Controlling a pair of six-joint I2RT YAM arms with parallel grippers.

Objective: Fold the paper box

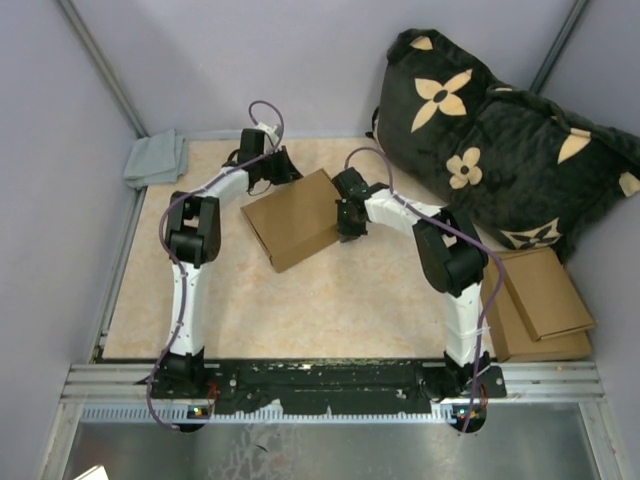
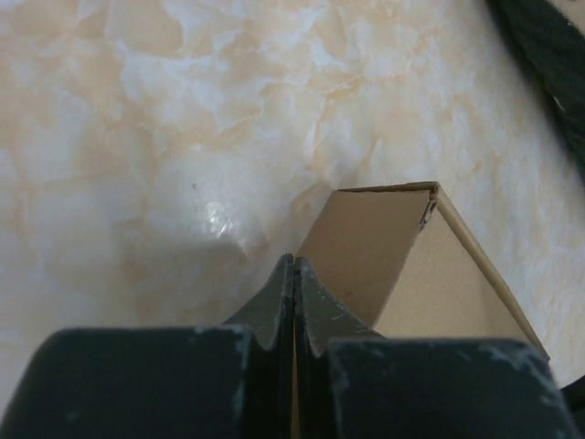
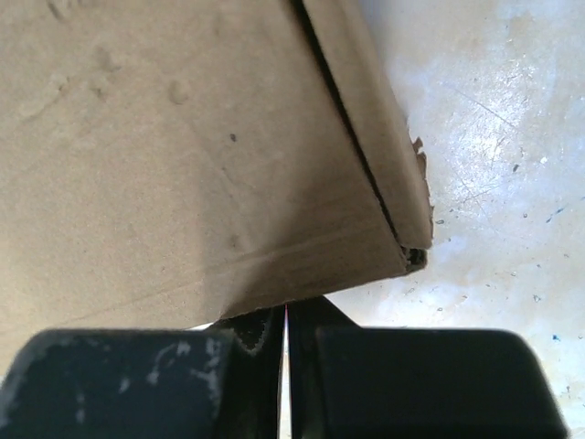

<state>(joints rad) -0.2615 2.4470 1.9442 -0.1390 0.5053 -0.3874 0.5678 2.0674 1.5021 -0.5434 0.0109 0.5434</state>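
Paper box [image 1: 295,218], a shallow rectangle of plain brown cardboard, lies on the marbled beige bench [image 1: 330,300]. Left jaws together at its far corner. Right jaws together at its right edge.

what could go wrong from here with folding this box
1. The left gripper is shut with nothing in it, close to a corner of the paper box. A hard push may tear it.
2. The box corner beside the shut right gripper looks frayed and could rip further.
3. The table looks glossy, so the box may slide instead of folding.
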